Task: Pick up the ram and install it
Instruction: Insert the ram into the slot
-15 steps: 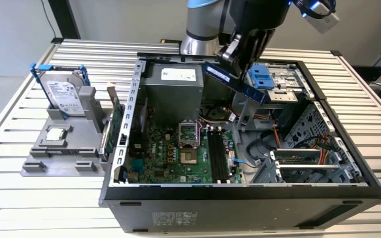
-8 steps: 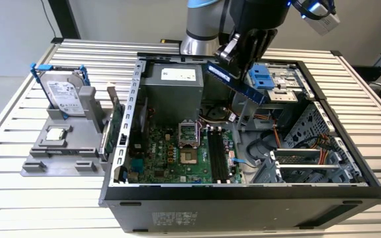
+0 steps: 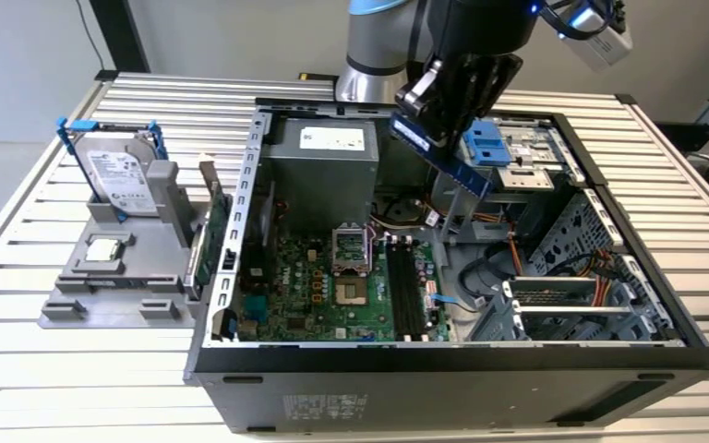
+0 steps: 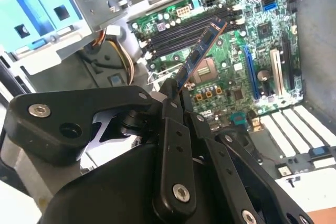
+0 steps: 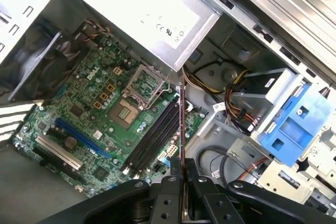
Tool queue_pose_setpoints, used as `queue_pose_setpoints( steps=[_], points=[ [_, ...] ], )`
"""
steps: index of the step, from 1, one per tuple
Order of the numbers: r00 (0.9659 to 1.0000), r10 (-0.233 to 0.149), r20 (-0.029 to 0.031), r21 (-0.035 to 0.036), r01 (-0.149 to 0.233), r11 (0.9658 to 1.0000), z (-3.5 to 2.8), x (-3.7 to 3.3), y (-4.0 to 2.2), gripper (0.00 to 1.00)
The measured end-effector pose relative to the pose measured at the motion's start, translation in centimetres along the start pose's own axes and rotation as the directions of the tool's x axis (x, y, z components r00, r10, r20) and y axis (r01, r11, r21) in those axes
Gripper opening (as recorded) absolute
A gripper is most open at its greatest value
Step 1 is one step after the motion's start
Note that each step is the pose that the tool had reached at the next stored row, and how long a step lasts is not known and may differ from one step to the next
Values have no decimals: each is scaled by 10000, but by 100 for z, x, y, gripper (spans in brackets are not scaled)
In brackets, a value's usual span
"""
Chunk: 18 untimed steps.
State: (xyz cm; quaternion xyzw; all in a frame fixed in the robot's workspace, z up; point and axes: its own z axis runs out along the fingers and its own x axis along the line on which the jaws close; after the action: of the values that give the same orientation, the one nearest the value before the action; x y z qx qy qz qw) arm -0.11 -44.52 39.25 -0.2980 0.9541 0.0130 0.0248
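Overhead, the gripper (image 3: 438,118) hangs above the open computer case (image 3: 453,355), its black fingers closed tight on the middle of the ram (image 3: 450,159). In the exterior view the ram is clear of everything in the case. It sits at about 1 o'clock from the motherboard (image 3: 318,277), tilted, with one end pointing toward 4 o'clock. In the second wrist view the ram (image 4: 202,53) juts out of the gripper (image 4: 173,97) over the black memory slots (image 4: 184,32). In the first wrist view the ram (image 5: 182,124) shows edge-on, running from the gripper (image 5: 184,174) beside those slots (image 5: 155,137). The power supply (image 3: 324,157) lies at 12 o'clock from the motherboard. A hard drive (image 3: 121,171) in a blue frame stands on the table (image 3: 34,369) at 9 o'clock from the case.
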Motion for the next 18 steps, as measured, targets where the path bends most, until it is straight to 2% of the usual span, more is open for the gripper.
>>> queue_pose_setpoints(
  steps=[4, 10, 14, 18],
  points=[
    [9987, 508, 7, 28, -508, 9987, 0, 0, 0, 0],
    [9927, 1204, 17, 66, -1204, 9927, 0, 0, 0, 0],
    [9860, 1665, 25, 90, -1665, 9860, 0, -1, 0, 0],
    [9768, 2141, 34, 116, -2141, 9767, 0, -1, -1, 0]
  ],
)
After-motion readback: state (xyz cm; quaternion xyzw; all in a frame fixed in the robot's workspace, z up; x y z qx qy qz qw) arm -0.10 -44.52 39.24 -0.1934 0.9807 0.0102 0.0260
